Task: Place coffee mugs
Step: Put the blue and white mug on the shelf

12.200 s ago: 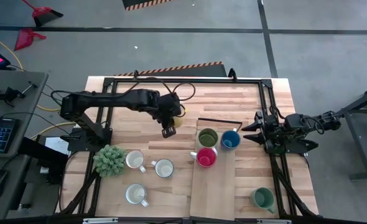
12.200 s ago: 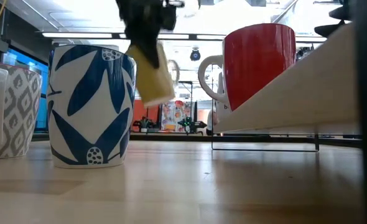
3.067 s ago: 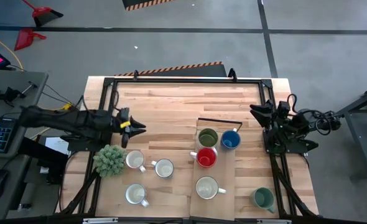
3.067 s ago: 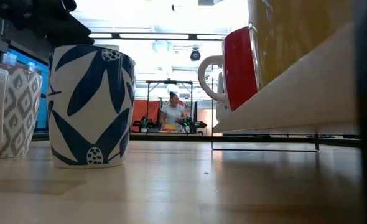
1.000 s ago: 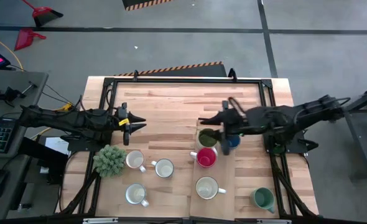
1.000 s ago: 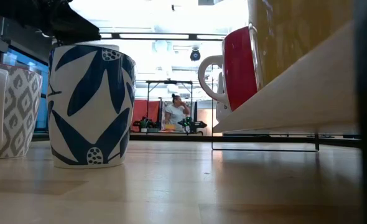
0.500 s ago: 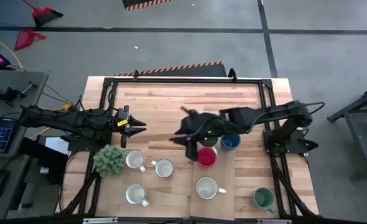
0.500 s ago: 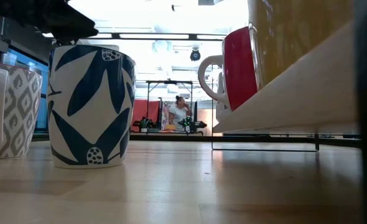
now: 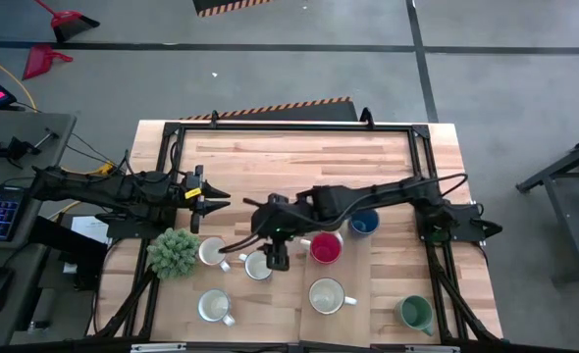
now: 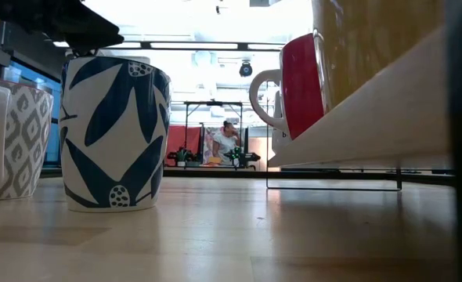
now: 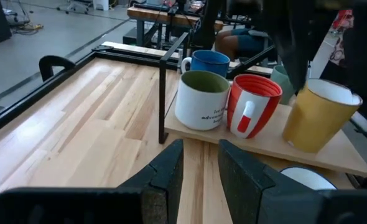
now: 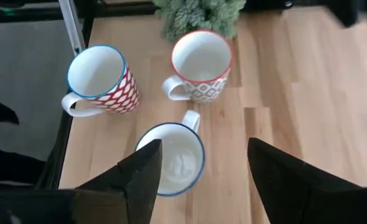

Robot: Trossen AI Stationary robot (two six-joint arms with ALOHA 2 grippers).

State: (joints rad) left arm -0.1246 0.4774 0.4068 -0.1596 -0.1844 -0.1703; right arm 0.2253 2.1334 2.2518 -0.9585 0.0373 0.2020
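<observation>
Wood planks are making up the surface (image 9: 270,167), and the step in hand appears to be picking up one of the mugs waiting on its left half.

Near the left edge, the left jaws are hovering above the wood, slightly parted and pinching nothing; that arm is simply waiting. Just beside them the plant (image 9: 174,253) is sitting next to three mugs: a red-patterned mug (image 12: 99,78), a grey-patterned mug (image 12: 201,62) and a blue-rimmed mug (image 12: 171,158).

Stretching across from the right edge, the right jaws are hanging spread wide over the blue-rimmed mug, still high above it and seemingly not touching it yet. Its handle is pointing at the grey-patterned mug, which is standing close. A good descent would be bringing one finger down on each side of the wall, clear of that handle and neighbour, closing firmly, then lifting straight up before swinging right.

Further right, the raised board (image 11: 264,146) is carrying the olive mug (image 11: 202,99), blue mug (image 11: 209,62), red mug (image 11: 253,112) and yellow mug (image 11: 317,115), so the carry should be staying high over them. The teal mug (image 9: 414,314) is resting near the right edge.
</observation>
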